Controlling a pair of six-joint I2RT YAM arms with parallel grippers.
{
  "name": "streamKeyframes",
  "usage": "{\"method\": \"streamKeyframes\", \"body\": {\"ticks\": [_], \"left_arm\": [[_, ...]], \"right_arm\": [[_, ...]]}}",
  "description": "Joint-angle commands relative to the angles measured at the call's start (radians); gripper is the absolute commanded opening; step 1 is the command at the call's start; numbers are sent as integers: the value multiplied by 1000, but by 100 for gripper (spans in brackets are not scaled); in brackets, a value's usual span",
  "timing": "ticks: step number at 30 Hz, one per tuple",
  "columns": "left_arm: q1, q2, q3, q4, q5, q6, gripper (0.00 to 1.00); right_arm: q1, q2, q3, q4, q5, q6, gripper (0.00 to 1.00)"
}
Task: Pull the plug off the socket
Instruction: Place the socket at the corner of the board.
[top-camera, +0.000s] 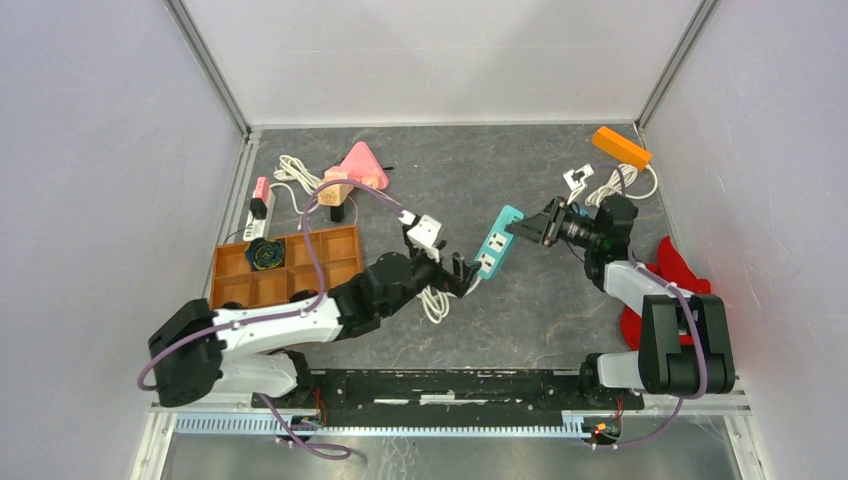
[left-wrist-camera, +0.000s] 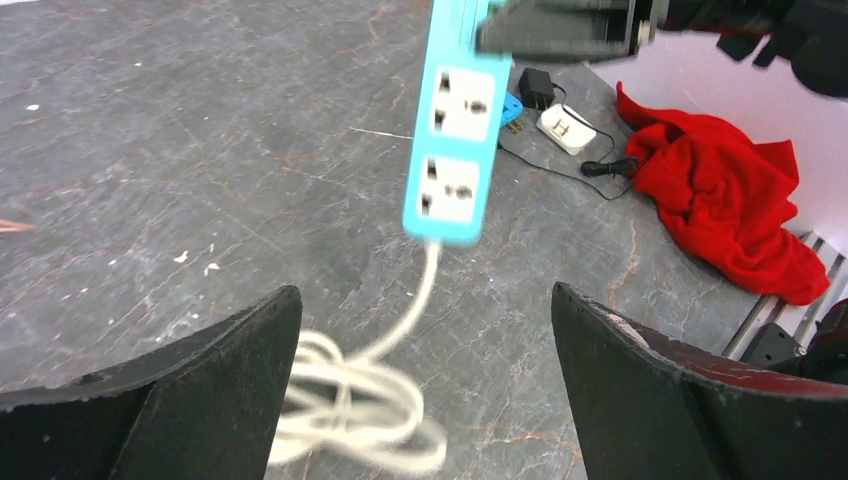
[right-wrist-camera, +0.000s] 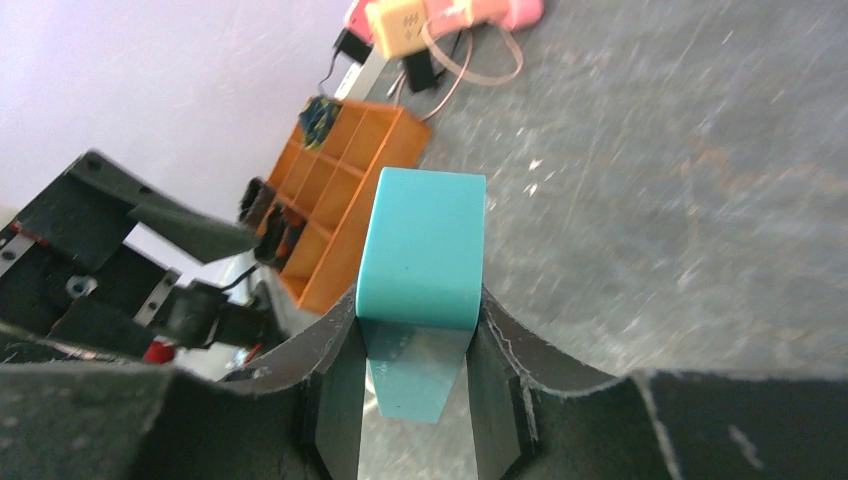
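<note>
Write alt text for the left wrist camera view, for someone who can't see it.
A teal power strip hangs over a grey table, its top end gripped by the right fingers, both visible sockets empty, a white cord trailing to a loose coil. The left fingers stand wide open below; red cloth at right.

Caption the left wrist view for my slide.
Open left gripper faces teal power strip held aloft by right gripper, both visible sockets empty, white cord trailing down.
</note>
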Motion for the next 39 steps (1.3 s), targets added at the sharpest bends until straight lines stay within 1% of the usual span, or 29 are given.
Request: {"method": "streamKeyframes", "body": {"ticks": [1,4,9,12,14,17,21,26,29,36,37,39], "left_arm": [[-1,-137,-77,-34,-97,-68,100],[-1,-209,-128,-55,-116,-86,100],[-1,-305,-196,-77,-144,-111,100],[-1,-348,-211,-107,-156,-117,100],[-1,-374,-217,-127,-166,-122,100],[-1,-406,-231,-145,-181,-133,100],[0,-439,-256,-146,-193,-149,100],[-1,-436,-272,-133,-199,-158,100],[0,-421,-265,-138,-197,-152,100],[-1,-411,-250,-150,-202,-143,100],[-1,-409,-249,-150,-203,-143,100],[-1,-407,-246,-152,-204,-141,100]], "right_arm": [[-21,39,232,-44,130,-121,0],[-43,128,392,-21,197,-90,0],[-77,330,669,-34,370,-99,0],[-121,455,794,43,445,17,0],[-152,522,838,109,496,106,0],[-188,614,900,127,547,156,0],[-209,673,874,95,605,102,0],[-213,728,800,59,613,77,0],[-214,767,819,14,624,54,0],[-216,818,869,-122,703,-37,19],[-217,824,870,-135,716,-48,24],[-218,837,872,-155,736,-66,30]]}}
